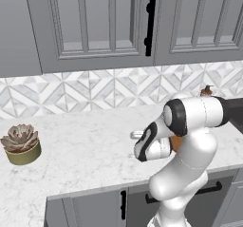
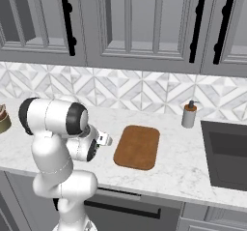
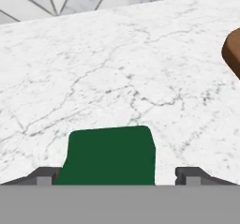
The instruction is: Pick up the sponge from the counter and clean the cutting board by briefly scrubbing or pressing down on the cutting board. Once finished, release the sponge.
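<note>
sponge on counter between spread fingers of gripper, none touching it; board just to the right.

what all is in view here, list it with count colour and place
sponge: one, dark green top, on the counter between the open fingertips
cutting board: one, reddish-brown, flat on the counter right of the arm
counter: one, white marble
soap dispenser: one, grey with brown top, by the sink
sink: one, dark, right end of the counter
potted succulent: one, pinkish in an olive pot, left end of the counter
backsplash: grey-white tiles
cabinets: grey, black handles
gripper: one, dark, open
</note>
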Available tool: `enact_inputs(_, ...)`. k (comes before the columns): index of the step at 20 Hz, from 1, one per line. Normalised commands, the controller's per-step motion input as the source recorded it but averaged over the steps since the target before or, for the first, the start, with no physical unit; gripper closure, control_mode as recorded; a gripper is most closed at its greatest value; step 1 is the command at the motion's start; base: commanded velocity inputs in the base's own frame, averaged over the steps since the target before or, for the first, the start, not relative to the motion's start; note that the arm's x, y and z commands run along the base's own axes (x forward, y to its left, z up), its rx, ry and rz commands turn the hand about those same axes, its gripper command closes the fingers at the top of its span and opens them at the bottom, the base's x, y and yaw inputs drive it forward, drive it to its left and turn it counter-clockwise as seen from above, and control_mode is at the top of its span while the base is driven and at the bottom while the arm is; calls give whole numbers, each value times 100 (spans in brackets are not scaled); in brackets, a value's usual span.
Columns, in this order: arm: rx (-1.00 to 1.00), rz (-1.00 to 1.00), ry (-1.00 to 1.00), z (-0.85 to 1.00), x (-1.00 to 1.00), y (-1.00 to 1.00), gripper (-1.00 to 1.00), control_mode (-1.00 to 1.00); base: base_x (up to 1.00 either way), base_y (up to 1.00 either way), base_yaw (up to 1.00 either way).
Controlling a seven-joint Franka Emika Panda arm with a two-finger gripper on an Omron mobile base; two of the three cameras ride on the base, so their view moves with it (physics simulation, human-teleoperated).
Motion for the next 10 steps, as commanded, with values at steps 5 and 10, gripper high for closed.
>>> enact_inputs(5,0,0,0,46,0,0,-100,-100,0,0,0)
enact_inputs(10,0,0,0,43,0,0,-100,-100,0,0,0)
